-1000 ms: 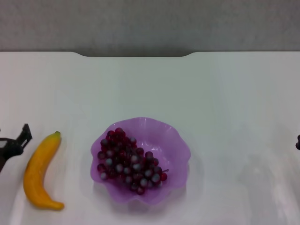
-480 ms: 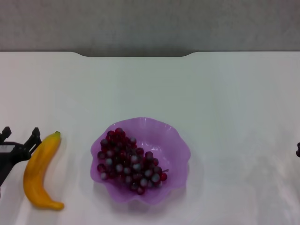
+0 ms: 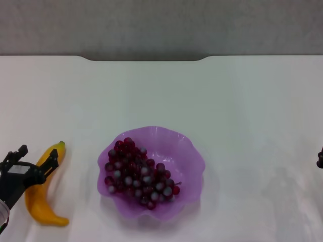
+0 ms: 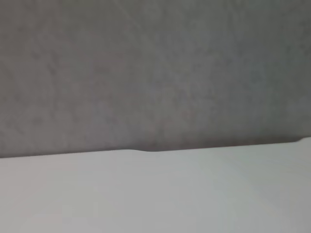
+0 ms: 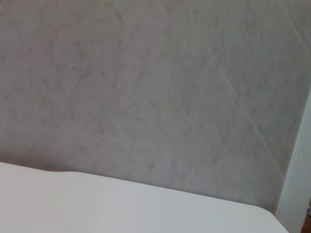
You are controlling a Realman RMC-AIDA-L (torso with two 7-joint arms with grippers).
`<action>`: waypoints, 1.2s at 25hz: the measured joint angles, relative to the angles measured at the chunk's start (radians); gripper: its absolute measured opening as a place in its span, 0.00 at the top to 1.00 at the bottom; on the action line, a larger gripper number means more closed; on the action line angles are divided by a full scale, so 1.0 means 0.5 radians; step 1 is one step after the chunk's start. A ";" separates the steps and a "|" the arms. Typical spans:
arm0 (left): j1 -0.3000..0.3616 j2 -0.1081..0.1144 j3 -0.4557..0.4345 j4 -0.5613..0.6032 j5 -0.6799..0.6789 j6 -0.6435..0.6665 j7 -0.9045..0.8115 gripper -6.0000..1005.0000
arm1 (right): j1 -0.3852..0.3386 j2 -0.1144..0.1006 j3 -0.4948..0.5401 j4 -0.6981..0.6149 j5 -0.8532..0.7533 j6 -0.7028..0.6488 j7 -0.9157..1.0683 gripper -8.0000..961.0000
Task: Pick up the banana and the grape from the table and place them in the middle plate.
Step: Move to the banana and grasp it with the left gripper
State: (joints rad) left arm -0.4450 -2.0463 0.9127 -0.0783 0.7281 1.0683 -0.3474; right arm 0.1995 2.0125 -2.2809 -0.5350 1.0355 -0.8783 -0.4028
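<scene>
From the head view, the middle plate [image 3: 151, 171] sits on the table [image 3: 227, 101] and already holds the grape [image 3: 139, 174], heaped in its left half. The banana [image 3: 43, 189] lies flat on the table well left of the plate, stem pointing away from the robot. The left gripper [image 3: 34, 162] hangs over the banana's upper half with its fingers spread apart and nothing between them, seemingly lined up to straddle the fruit. The right gripper [image 3: 320, 159] is parked far right of the plate, only a sliver showing, so I cannot tell its state.

The left wrist view shows only bare tabletop and grey wall.

The right wrist view likewise shows wall and table edge.
</scene>
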 joint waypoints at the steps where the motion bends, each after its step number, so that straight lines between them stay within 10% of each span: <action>1: 0.001 0.000 0.000 0.000 0.012 -0.002 -0.001 0.16 | 0.000 0.000 0.000 0.000 0.000 0.000 0.000 0.97; 30: -0.003 0.000 0.000 0.013 0.118 -0.213 0.055 0.16 | -0.001 0.003 -0.007 -0.029 -0.016 -0.021 -0.001 0.97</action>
State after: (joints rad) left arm -0.4465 -2.0462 0.9127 -0.0720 0.7870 0.9619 -0.3200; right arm 0.1991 2.0140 -2.2843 -0.5494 1.0273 -0.8891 -0.4035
